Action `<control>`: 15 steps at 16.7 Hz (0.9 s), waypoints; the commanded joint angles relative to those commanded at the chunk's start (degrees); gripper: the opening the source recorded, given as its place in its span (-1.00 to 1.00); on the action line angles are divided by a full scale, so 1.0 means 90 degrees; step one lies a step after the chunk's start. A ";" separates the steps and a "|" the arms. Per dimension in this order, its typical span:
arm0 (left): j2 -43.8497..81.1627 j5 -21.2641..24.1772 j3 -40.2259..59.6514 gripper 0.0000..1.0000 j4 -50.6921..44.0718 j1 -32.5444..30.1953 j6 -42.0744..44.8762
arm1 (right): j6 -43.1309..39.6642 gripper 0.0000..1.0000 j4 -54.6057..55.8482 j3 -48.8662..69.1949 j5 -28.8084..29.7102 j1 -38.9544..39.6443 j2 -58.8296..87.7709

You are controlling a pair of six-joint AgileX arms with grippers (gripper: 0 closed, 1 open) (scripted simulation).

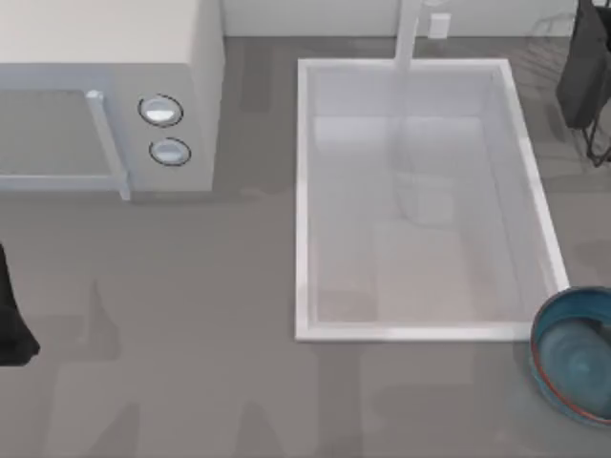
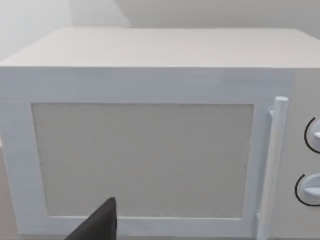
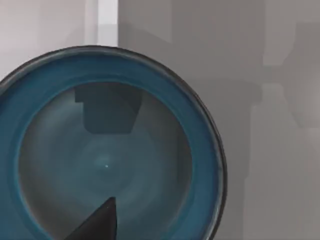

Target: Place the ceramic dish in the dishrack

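so far nothing of the real job looks done. the ceramic dish point(image 1: 576, 353) sits on the grey countertop point(image 1: 191, 363) at the table's right edge, near the front, just off the near right corner of the white sink basin point(image 1: 305, 191), partly cut off by the top view's edge. the dishrack point(image 1: 584, 72) is away at the far right corner, thin dark wire with a dark slab part, well apart from the dish with the sink's long side between them.

from the right wrist view the dish point(image 3: 107, 150) lies directly below the camera, upright, its teal inside open to me and apparently empty, with a dark fingertip point(image 3: 100, 220) poking into view over its inside. whether that finger touches the glaze or hangs above it i cannot tell, and i cannot tell either whether the right gripper is spread or pressed together. so i'd judge the right arm is poised over the dish, with the grasp itself not confirmed.

the left arm is parked at the table's left edge point(image 1: 11, 324), its wrist camera facing the door of the microwave point(image 2: 150, 140), one dark fingertip point(image 2: 97, 225) in view; its state i cannot tell.

what's left, by my reckoning: grip the rim, lift, carry the dish past the sink to the far right, and set it into the rack.
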 joint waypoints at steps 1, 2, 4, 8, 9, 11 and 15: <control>0.0000 0.0000 0.0000 1.00 0.0000 0.0000 0.0000 | -0.0007 1.00 -0.0373 0.0335 -0.0008 -0.0010 0.0461; 0.0000 0.0000 0.0000 1.00 0.0000 0.0000 0.0000 | -0.0014 1.00 -0.0715 0.0647 -0.0012 -0.0019 0.0870; 0.0000 0.0000 0.0000 1.00 0.0000 0.0000 0.0000 | -0.0029 1.00 -0.1289 0.1192 -0.0016 -0.0034 0.1541; 0.0000 0.0000 0.0000 1.00 0.0000 0.0000 0.0000 | -0.0046 1.00 -0.1899 0.1798 -0.0009 -0.0051 0.2268; 0.0000 0.0000 0.0000 1.00 0.0000 0.0000 0.0000 | -0.0047 1.00 -0.1921 0.1821 -0.0008 -0.0051 0.2295; 0.0000 0.0000 0.0000 1.00 0.0000 0.0000 0.0000 | -0.0047 1.00 -0.1921 0.1821 -0.0008 -0.0051 0.2295; 0.0000 0.0000 0.0000 1.00 0.0000 0.0000 0.0000 | -0.0037 1.00 -0.1810 0.1730 -0.0008 -0.0028 0.2320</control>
